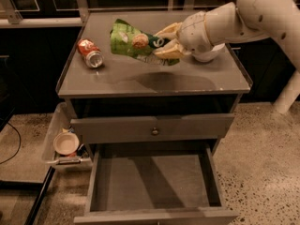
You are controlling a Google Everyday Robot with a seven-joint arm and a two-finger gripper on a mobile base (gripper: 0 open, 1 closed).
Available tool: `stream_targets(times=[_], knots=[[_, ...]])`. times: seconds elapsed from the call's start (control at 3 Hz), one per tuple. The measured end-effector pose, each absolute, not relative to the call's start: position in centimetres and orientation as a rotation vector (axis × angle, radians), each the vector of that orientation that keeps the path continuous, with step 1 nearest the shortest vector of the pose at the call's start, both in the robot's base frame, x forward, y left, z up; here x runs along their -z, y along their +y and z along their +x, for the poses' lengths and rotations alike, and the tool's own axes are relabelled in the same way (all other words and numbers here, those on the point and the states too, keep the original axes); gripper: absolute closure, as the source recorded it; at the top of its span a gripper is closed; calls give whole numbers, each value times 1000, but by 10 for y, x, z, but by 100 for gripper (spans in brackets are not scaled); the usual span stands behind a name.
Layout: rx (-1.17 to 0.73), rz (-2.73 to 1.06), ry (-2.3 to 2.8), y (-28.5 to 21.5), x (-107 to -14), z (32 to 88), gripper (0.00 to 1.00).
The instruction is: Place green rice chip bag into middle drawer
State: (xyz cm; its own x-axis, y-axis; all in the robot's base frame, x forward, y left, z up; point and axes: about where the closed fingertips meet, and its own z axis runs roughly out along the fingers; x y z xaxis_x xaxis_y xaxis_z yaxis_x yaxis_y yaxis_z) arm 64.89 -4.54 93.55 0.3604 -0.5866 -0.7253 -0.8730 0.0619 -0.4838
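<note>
The green rice chip bag (133,42) is a crinkly light-green bag with a round patch. It hangs lifted above the grey cabinet top (154,81), reaching left from my gripper (165,42). The gripper's pale fingers (169,29) are shut on the bag's right end, above the top's middle right. The middle drawer (152,182) is pulled open at the bottom of the camera view, with a flat grey floor and low side walls, and nothing in it.
An orange-red soda can (90,53) lies on its side at the top's left. A closed drawer front with a round metal knob (154,131) sits above the open drawer. A white bowl (65,143) rests in a tray left of the cabinet. A white bowl (206,56) is half hidden behind my wrist.
</note>
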Motion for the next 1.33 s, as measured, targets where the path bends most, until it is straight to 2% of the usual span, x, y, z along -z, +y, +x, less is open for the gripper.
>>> stream_targets(times=[0.67, 1.0, 1.33], knots=[[-219, -1622, 1372, -105, -913, 548, 100], [-98, -1651, 1444, -139, -876, 498, 100], [-57, -1666, 1546, -175, -827, 468, 100]])
